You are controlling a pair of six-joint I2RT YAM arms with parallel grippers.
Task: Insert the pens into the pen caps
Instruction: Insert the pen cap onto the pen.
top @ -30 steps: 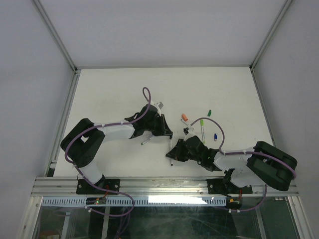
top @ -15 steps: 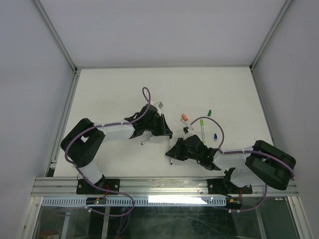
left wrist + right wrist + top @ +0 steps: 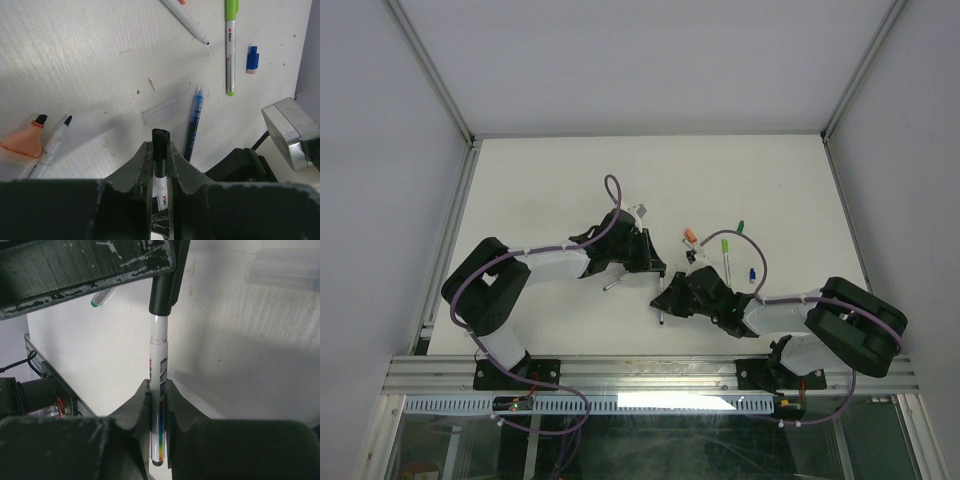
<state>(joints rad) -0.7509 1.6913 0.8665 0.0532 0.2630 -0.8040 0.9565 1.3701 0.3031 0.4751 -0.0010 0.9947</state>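
Note:
My left gripper (image 3: 160,151) is shut on a black pen cap (image 3: 160,142), which sticks out past its fingertips. My right gripper (image 3: 158,388) is shut on a white-barrelled pen (image 3: 159,365) with black print and a rainbow stripe. The pen's front end sits inside the black cap (image 3: 163,295), held between the left gripper's fingers (image 3: 100,267). In the top view both grippers meet near the table's middle, the left gripper (image 3: 654,267) just above the right gripper (image 3: 665,298), with the pen's tail (image 3: 661,318) poking out below.
On the table lie a blue pen (image 3: 194,117), a green-capped pen (image 3: 230,45), a small blue cap (image 3: 252,59), an uncapped white pen (image 3: 185,20), an orange cap (image 3: 22,145) and another black-tipped pen (image 3: 54,146). A grey pen (image 3: 612,284) lies beneath the left arm.
The right gripper has edged up and to the left with the pen, closer to the left gripper. The left arm has stayed put.

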